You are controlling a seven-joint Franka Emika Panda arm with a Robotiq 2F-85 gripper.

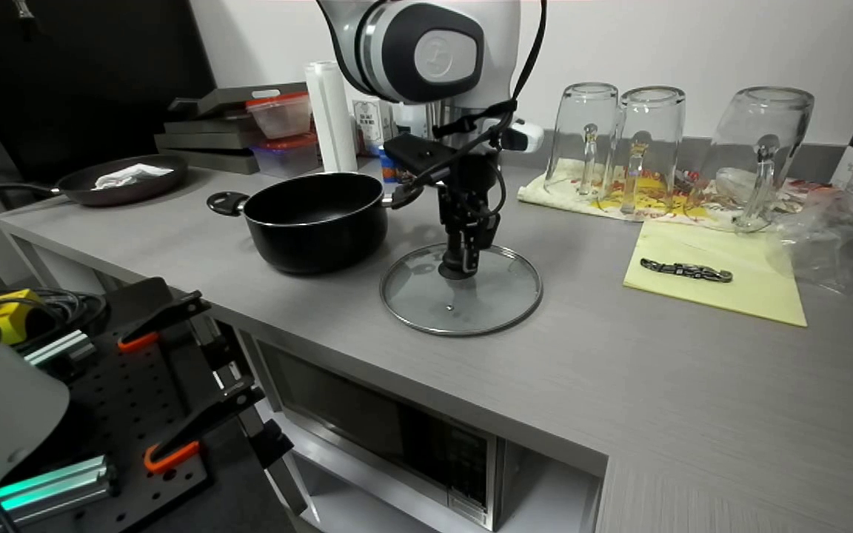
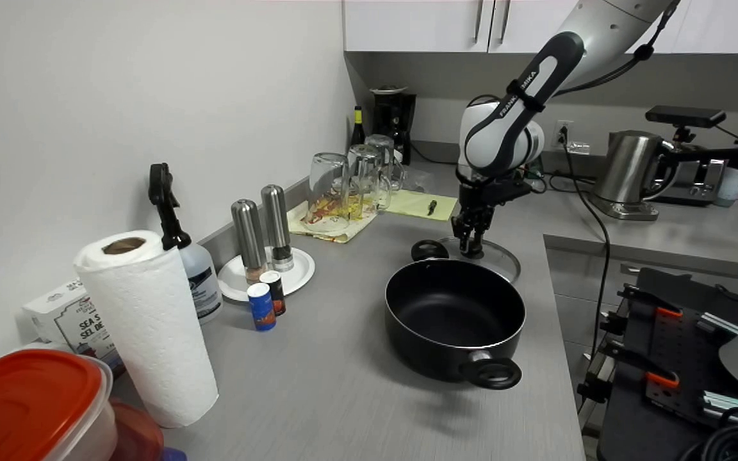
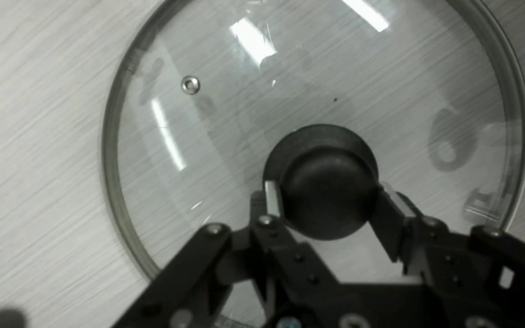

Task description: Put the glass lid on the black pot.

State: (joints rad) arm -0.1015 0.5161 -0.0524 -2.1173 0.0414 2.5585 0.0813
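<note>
Standing on the counter [image 1: 582, 355] are one black pot [image 2: 455, 314] with two side handles [image 2: 492, 365], three upside-down mugs [image 1: 643, 148], two grinders [image 2: 250, 234] sharing one plate [image 2: 302, 264], two small shakers [image 2: 261, 308], one paper towel roll [image 2: 145, 333] and one spray bottle [image 2: 199, 278]. One frying pan [image 1: 119, 197] holds a single crumpled white cloth [image 1: 132, 175]. There is one glass lid [image 1: 463, 303], and one gripper [image 3: 328, 193] with two fingers [image 3: 274, 199].

The lid is a round disc of clear glass, smooth and shiny under streaks of reflected light, with a metal rim [image 3: 111, 159], a round black knob [image 3: 326, 187] at its centre and a small metal ring [image 3: 190, 85] set in the glass. The pot is round, dark and matte inside, with a thin bright rim and looped handles. The mugs are clear glass and rest on a patterned towel [image 1: 537, 195]. The grinders are slim cylinders with shiny metal upper parts, and the counter is grey with a fine streaked grain.

The lid lies flat on the counter directly under the gripper, just beside the pot. In the wrist view the knob sits between the fingers, which press against it from opposite sides: the gripper has hold of the lid. In both exterior views the gripper points down onto the lid.
</note>
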